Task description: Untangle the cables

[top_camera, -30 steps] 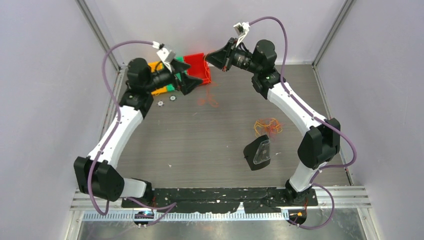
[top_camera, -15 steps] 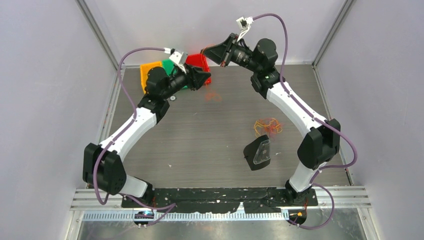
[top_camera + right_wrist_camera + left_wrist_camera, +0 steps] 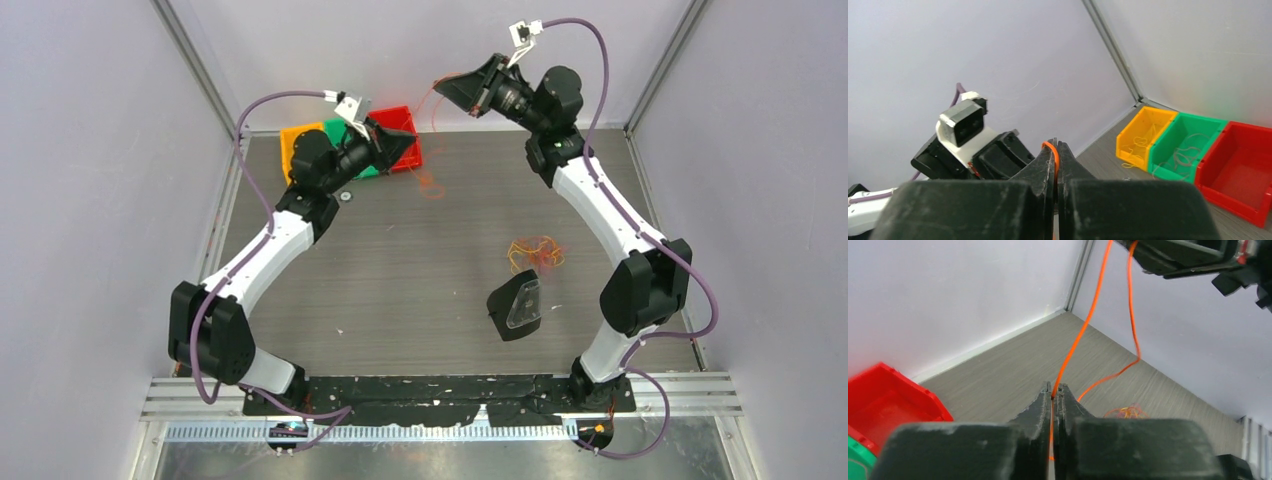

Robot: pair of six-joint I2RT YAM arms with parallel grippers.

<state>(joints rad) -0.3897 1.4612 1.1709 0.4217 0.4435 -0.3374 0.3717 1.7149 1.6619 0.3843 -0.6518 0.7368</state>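
The grey wood-grain table carried a boxy red plastic bin at its far edge. Raised beside it, the left gripper had its fingers slightly parted around a thin, glossy orange cable. The right gripper pinched the same strand higher, apparently to draw it taut and free. A wiry yellow-orange tangle lay mid-table, well apart.
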